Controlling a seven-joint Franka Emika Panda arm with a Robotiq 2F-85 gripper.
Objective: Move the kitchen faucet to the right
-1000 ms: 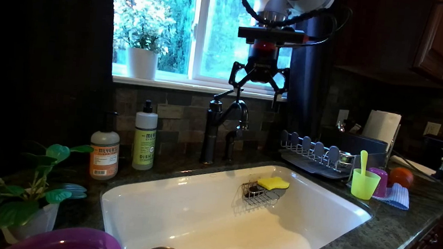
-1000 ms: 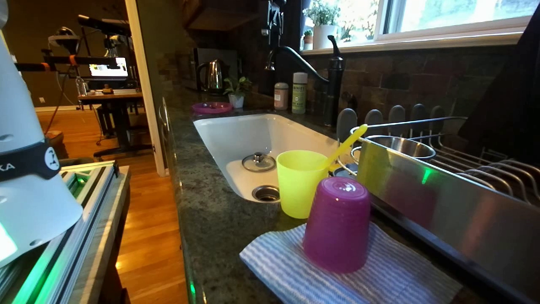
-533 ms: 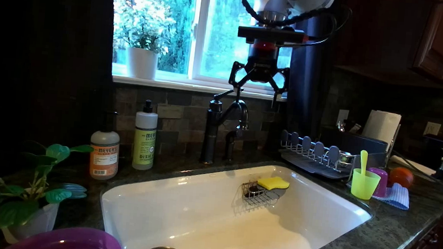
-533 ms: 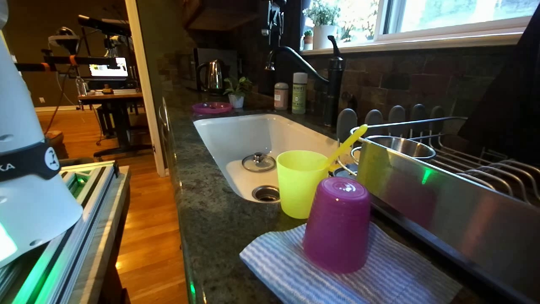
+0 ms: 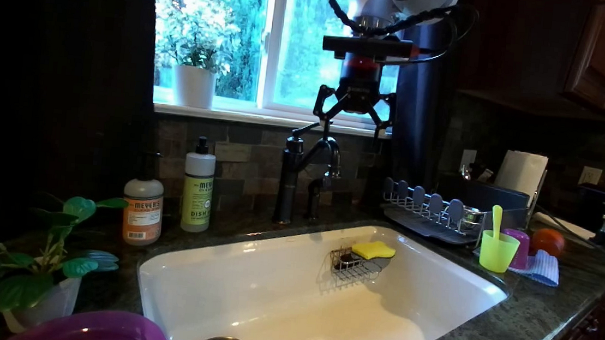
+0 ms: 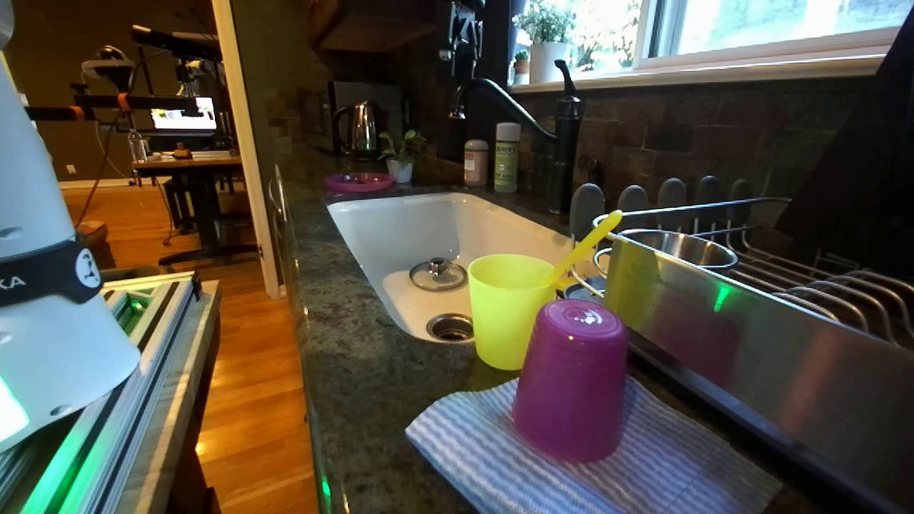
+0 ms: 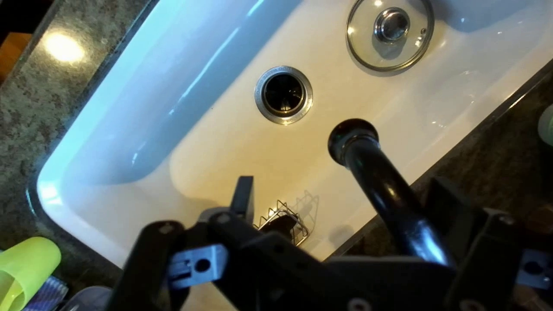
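A dark countertop [image 6: 357,321] runs below the window [image 5: 304,60], with a white sink [image 5: 272,266] set into it. A dish rack [image 6: 757,350] stands just beyond one end of the sink.

The gripper [image 5: 353,132] hangs over the sink's window side, its fingers [image 7: 245,194] spread wide. The dark faucet [image 5: 290,177] rises upright behind the sink's window-side rim, its spout [image 7: 382,183] reaching out over the sink, just below the gripper in both exterior views. The wrist view shows the spout in the gap, much nearer one finger; whether they touch cannot be told.

A purple plate [image 6: 359,182] lies by the sink's opposite end. A green-labelled soap bottle [image 5: 198,194] stands near the window-side rim. A yellow-green cup [image 6: 508,312], at the sink's rack end, blocks part of the sink in an exterior view. A yellow sponge [image 5: 374,250], by the sink's window-side wall, shows only in an exterior view.
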